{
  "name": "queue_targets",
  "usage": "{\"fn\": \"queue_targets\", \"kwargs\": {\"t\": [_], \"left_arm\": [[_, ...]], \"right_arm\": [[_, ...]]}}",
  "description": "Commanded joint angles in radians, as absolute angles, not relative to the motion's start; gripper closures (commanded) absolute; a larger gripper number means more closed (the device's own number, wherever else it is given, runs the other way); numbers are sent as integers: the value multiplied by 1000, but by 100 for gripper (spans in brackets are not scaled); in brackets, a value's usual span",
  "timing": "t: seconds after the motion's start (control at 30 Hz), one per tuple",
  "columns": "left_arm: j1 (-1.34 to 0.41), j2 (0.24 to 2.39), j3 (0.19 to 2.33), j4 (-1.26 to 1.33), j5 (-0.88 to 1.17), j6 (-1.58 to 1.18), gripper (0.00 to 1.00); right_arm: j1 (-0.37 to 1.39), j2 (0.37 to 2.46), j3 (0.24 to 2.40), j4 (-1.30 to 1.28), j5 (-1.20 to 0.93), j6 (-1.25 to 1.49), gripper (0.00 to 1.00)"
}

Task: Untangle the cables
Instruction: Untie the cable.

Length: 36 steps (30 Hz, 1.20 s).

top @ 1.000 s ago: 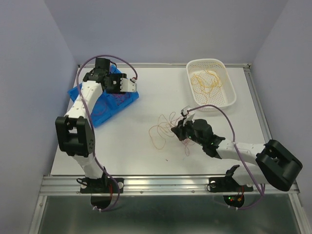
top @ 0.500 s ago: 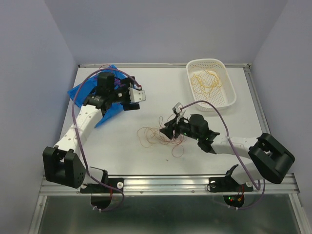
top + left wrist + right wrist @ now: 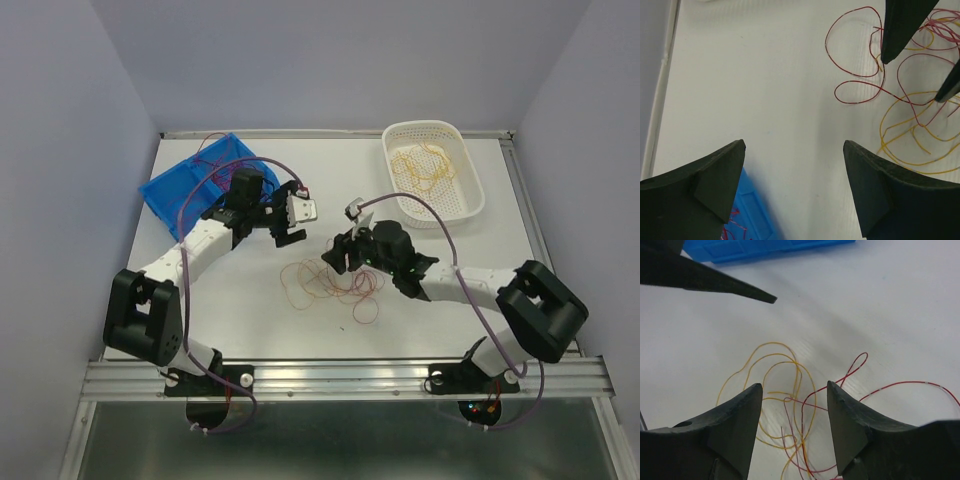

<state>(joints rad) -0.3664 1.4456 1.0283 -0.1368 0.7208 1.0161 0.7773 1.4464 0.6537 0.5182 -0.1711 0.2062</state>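
The cables [image 3: 330, 285] are spread in a red and yellow tangle at the centre of the counter [image 3: 260, 330]. The left gripper [image 3: 794, 144] is held wide and empty at the tangle's upper left. The right gripper [image 3: 793, 385] is held partly open over the yellow loops, nothing pinched. One outer strand should be taken and drawn away slowly.

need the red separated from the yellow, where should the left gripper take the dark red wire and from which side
Probably the outer dark red loop, on its arc farthest from the yellow strands, coming down from above with the open left gripper straddling the wire. That arc lies flat on bare table, clear of crossings and the right gripper.
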Motion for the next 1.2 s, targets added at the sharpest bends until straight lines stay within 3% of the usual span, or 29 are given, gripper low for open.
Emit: {"fn": "queue_targets", "kwargs": {"t": [0.0, 0.37, 0.47, 0.5, 0.53, 0.63, 0.67, 0.8, 1.17], "left_arm": [[-374, 1405, 945, -11, 726, 942, 9], [-388, 1381, 831, 23, 672, 904, 7], [-400, 1387, 822, 15, 669, 899, 7], [-406, 1396, 822, 9, 664, 900, 7], [-419, 1404, 824, 2, 657, 911, 7], [-434, 1428, 825, -32, 632, 910, 7], [-439, 1436, 827, -37, 620, 904, 8], [-442, 1448, 836, -57, 615, 870, 7], [-468, 1489, 856, -109, 568, 807, 8]], "right_arm": [[770, 1544, 790, 433, -62, 274, 41], [770, 1732, 940, 328, 8, 330, 44], [772, 1747, 950, 324, -46, 337, 70], [770, 1738, 950, 322, -48, 336, 92], [770, 1726, 943, 322, -25, 337, 99], [770, 1640, 901, 324, 39, 337, 100], [770, 1619, 891, 324, 47, 331, 99], [770, 1540, 848, 322, 55, 324, 49], [770, 1637, 877, 259, 75, 377, 43]]}}
